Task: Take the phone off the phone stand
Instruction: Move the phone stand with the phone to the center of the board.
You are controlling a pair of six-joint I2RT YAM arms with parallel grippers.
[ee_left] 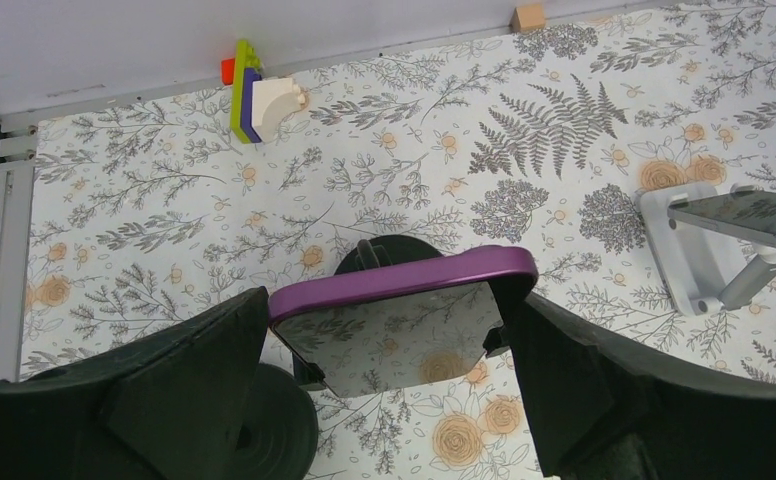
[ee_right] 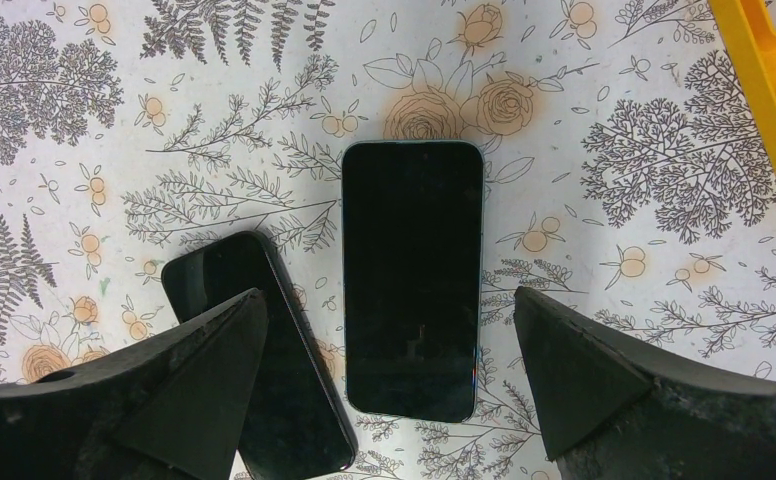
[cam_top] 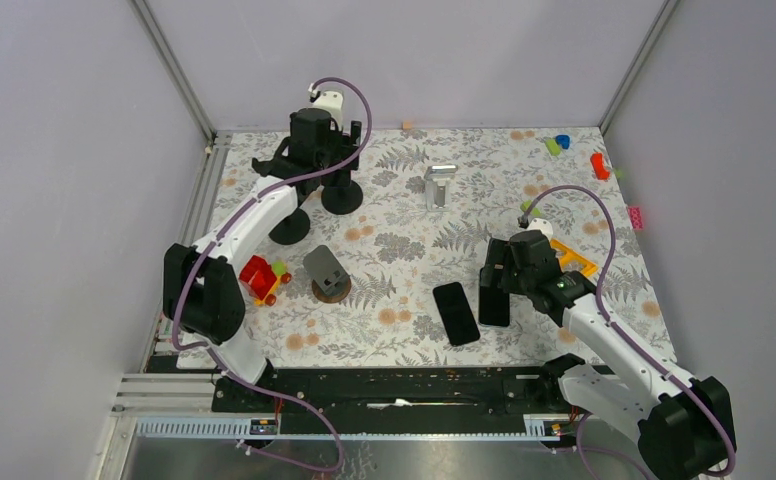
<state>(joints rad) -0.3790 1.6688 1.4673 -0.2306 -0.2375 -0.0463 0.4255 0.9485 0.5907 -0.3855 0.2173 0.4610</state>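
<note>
Here, a purple-cased phone (ee_left: 404, 285) rests on a black stand (ee_left: 379, 252) inside the wide-open left gripper (ee_left: 389, 325); stiff, probably slippery and breakable, best pinched by its case edges; right gripper (ee_right: 389, 310) also open over two flat phones (ee_right: 412, 280)

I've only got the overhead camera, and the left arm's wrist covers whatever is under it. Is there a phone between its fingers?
Observer: Yes. The left wrist view shows a purple-cased phone between the open fingers of the left gripper, one finger on each side.
Operator: Is it on a stand?
Observer: It's propped on a black stand, whose top shows behind it.
Operator: What about the right gripper?
Observer: In the right wrist view the right gripper is open over a flat phone on the table.
</note>
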